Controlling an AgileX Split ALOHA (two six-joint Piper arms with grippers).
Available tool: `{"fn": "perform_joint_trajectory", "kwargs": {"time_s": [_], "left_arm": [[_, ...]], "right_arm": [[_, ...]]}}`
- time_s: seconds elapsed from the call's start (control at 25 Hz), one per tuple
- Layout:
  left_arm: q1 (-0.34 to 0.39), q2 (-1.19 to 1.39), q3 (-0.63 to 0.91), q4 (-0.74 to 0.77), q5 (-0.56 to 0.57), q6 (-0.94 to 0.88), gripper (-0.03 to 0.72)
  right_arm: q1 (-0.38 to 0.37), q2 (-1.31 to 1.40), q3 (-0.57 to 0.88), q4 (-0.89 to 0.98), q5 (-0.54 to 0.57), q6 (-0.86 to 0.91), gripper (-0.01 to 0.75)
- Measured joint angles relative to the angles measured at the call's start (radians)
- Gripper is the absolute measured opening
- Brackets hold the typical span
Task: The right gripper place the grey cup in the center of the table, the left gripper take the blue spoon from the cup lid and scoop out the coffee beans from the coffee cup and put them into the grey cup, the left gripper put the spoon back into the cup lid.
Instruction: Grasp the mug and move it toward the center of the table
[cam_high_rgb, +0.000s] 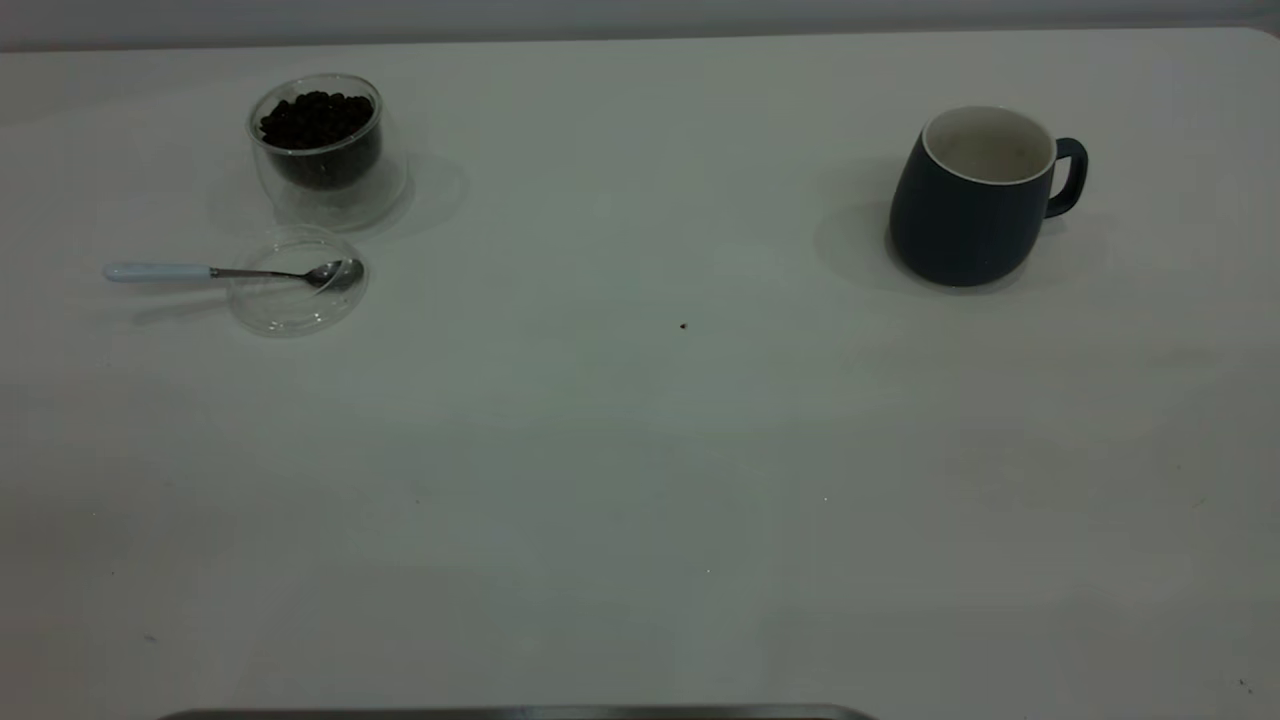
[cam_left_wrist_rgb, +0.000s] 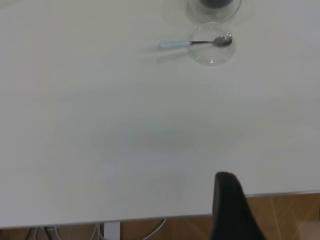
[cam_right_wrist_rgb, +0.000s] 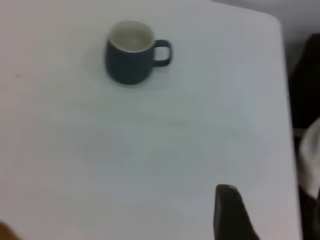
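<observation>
The rounded dark blue-grey ceramic mug, the grey cup (cam_high_rgb: 972, 200), is seen standing upright toward the right side of the plain white tabletop (cam_high_rgb: 640, 480), well apart from the other things, with its loop handle turned outward to the right and its off-white inside empty. It is judged to be stiff, fairly heavy and smooth-glazed, so a hold across the rim wall or on the handle would be the safest; a pinch on the bulging body could slip.

At the far left, the small clear double-walled glass cup, the coffee cup (cam_high_rgb: 322, 150), is filled with dark coffee beans (cam_high_rgb: 316, 118). Just in front of it lies the small round clear cup lid (cam_high_rgb: 297, 282), in which the metal bowl of the pale-handled blue spoon (cam_high_rgb: 200, 272) rests, the handle reaching out beyond the lid's rim to the left. The spoon is judged light and thin, best taken by that raised handle; the glass is fragile.

Only a black part of the left gripper (cam_left_wrist_rgb: 231, 207) and of the right gripper (cam_right_wrist_rgb: 230, 212) is shown near the tabletop's edge, each far from its target; the left fingers are open and the right ones partly open.
</observation>
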Motion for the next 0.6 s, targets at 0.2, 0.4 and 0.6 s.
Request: {"fn": "perform_joint_trajectory", "kwargs": {"time_s": [0.2, 0.4, 0.6], "left_arm": [[0.0, 0.0, 0.0, 0.0, 0.0, 0.0, 0.482], [0.0, 0.0, 0.0, 0.0, 0.0, 0.0, 0.482], [0.0, 0.0, 0.0, 0.0, 0.0, 0.0, 0.482]], "right_arm": [[0.0, 0.064, -0.008, -0.089, -0.125, 0.0, 0.363], [0.0, 0.327, -0.008, -0.136, -0.269, -0.002, 0.363], [0.0, 0.742, -0.071, -0.176, -0.393, -0.033, 0.363]]}}
